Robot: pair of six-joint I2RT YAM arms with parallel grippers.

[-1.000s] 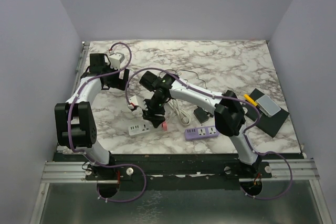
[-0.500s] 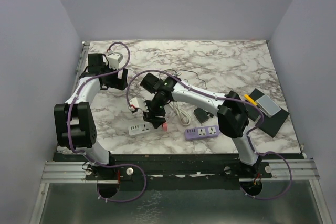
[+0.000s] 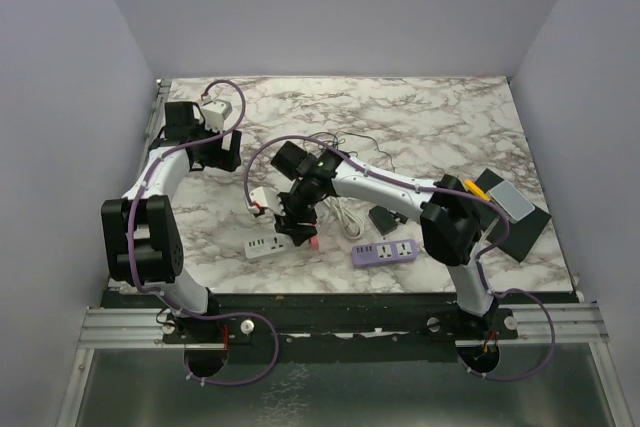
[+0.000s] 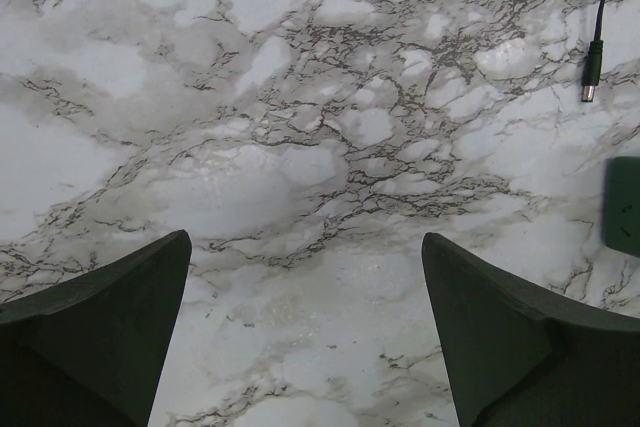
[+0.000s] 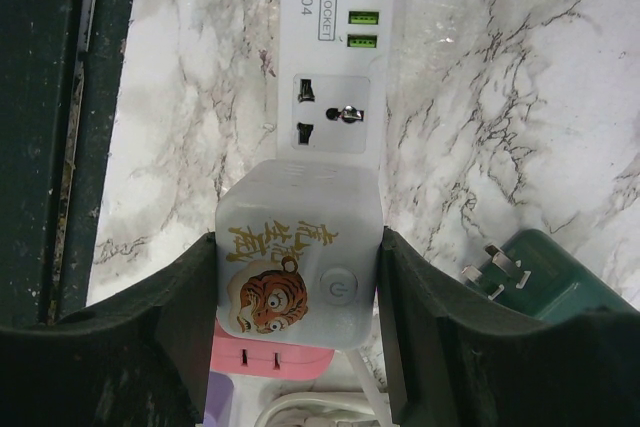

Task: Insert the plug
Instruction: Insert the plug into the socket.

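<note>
While the grey-veined white marble tabletop (image 3: 420, 117) filled the space between the plain lilac walls, both arms reached out over it from the near edge. The left arm (image 3: 160, 172) stretched to the far left corner, and the left gripper (image 4: 305, 242) hung there with its jaws spread wide apart over bare marble, holding nothing. The right arm (image 3: 380, 182) crossed toward the middle, and the right gripper (image 5: 297, 267) pointed down at the near-left part of the table.

A flat black mat (image 3: 525, 232) lay at the right side, with a small grey box (image 3: 512, 202) on it. Near the front edge lay a purple rectangular power strip (image 3: 384, 252) and, to its left, a white rectangular power strip with green USB ports (image 5: 335, 7).

The right gripper's dark fingers (image 5: 190, 287) were clamped on both sides of the plug, a white cube-shaped adapter with a tiger sticker (image 5: 300, 207). It sat over one end of the white strip, just beside an uncovered universal socket. Whether its prongs had entered a socket could not be told.

A pink plug (image 5: 270, 357) showed just under the cube, and a dark green adapter with metal prongs (image 5: 530, 267) lay close beside the gripper on the marble. A thin black cable with a barrel tip (image 4: 592, 57) lay well away from the left gripper.
</note>
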